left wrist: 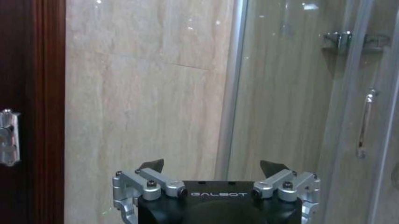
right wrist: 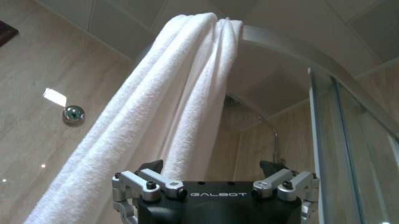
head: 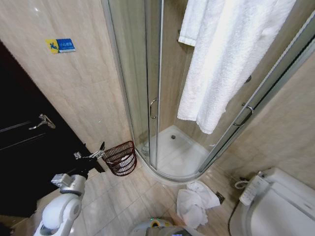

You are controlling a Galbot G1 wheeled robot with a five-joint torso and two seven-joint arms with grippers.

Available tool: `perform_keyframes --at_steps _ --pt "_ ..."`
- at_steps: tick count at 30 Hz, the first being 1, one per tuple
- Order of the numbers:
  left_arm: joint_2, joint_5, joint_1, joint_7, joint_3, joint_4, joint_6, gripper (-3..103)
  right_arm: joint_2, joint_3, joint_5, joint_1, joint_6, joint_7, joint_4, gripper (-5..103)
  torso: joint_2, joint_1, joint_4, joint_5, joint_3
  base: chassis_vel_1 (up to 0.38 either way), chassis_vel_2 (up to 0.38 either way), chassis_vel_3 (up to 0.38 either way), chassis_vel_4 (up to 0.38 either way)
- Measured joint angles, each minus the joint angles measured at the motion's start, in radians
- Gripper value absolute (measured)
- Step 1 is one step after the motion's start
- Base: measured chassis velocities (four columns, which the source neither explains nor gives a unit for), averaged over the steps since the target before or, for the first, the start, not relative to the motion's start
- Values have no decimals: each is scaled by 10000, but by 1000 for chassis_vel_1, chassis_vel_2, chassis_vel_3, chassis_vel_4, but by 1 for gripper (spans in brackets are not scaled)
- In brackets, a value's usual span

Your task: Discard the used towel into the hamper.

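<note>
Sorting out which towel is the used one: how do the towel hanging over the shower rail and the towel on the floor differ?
The hanging towel drapes long and smooth from the shower enclosure's top rail; the floor towel lies crumpled in a heap on the tiles by the toilet. The hanging towel looks larger. Both are white terry.

So the towel (head: 231, 59) is a big white terry one, draped over the top rail of the shower enclosure at about 1 o'clock, hanging down long in loose folds. The hamper (head: 121, 158) is a small round dark reddish-brown openwork basket, upright on the floor tiles at roughly 10 o'clock, right by the shower's curved base, with something pale inside, I think.
</note>
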Motion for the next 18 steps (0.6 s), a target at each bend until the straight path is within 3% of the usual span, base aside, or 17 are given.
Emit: perform_keyframes --at_steps 6,8,11,14,17,18 --pt "-1 0 0 0 0 0 0 100 -5 5 7 13 22 21 -14 100 -20 -12 0 -12 -12 139 151 -143 -146" --pt "0 0 0 0 -1 0 0 100 -23 28 7 13 33 22 -69 100 -26 -14 3 4 -14 211 223 -217 -192" --pt "1 0 -1 -2 -1 0 0 100 -142 77 29 47 169 26 -176 100 -36 -20 1 -27 -21 191 204 -195 -184" --pt "2 0 0 -2 -3 0 0 100 -262 26 30 180 227 31 -331 100 -41 -26 1 0 -24 163 135 -131 -145" --pt "2 0 0 -2 -3 1 0 100 -445 -185 17 461 239 35 -510 100 -49 -25 7 -16 -25 40 22 -59 -11" --pt "1 0 0 -2 -2 0 0 100 -524 -289 4 624 239 36 -627 100 -51 -26 3 -5 -26 0 0 0 0"
